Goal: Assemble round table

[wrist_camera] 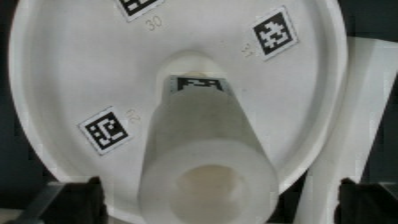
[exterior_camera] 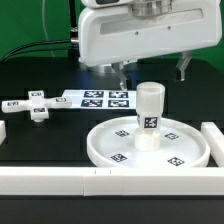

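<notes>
The large rimmed round disc [exterior_camera: 120,150] lies flat on the table. The short cylindrical leg [exterior_camera: 149,115] stands upright at its centre, with a tag on its side. My gripper [exterior_camera: 153,73] is open and empty, hanging just above the leg's top with a finger [exterior_camera: 123,72] on each side. In the wrist view the leg [wrist_camera: 214,150] rises from the disc [wrist_camera: 107,60] toward the camera. Its top lies between my spread gripper [wrist_camera: 217,203], and the dark fingers [wrist_camera: 71,200] stand apart from it. The small cross-shaped foot [exterior_camera: 38,105] lies at the exterior view's left.
The marker board [exterior_camera: 100,98] lies behind the disc. White border blocks stand along the front [exterior_camera: 60,181], at the exterior view's right [exterior_camera: 213,140] and at the left edge [exterior_camera: 3,130]. The right block also shows in the wrist view [wrist_camera: 365,110].
</notes>
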### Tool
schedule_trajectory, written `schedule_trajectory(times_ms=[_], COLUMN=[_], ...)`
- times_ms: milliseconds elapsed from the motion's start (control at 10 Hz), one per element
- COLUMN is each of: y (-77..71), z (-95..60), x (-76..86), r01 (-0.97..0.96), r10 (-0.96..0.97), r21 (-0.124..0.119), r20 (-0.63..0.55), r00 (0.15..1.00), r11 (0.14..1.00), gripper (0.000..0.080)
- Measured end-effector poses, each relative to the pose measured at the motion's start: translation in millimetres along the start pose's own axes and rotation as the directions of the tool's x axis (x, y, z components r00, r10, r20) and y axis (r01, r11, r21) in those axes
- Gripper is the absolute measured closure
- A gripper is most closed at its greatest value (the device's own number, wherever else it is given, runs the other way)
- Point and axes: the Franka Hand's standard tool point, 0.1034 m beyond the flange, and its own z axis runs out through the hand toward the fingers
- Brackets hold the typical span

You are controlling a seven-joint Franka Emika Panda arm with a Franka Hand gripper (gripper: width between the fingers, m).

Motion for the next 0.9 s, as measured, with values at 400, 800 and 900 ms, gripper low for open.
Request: schedule_trajectory(times_ms=[400,800,900], y=[-2.4,4.0,6.6], z=[1.9,4.3,5.4], x=[8.4,16.3,14.6], r01=[0.013,0.039,0.037], r10=[-0.013,-0.039,-0.037], r21=[0.003,-0.02,-0.017], r20=[0.067,-0.001,0.001], r00=[0.998,0.999,0.999], r11=[1.0,0.999,0.999], gripper=[0.015,0.015,0.015])
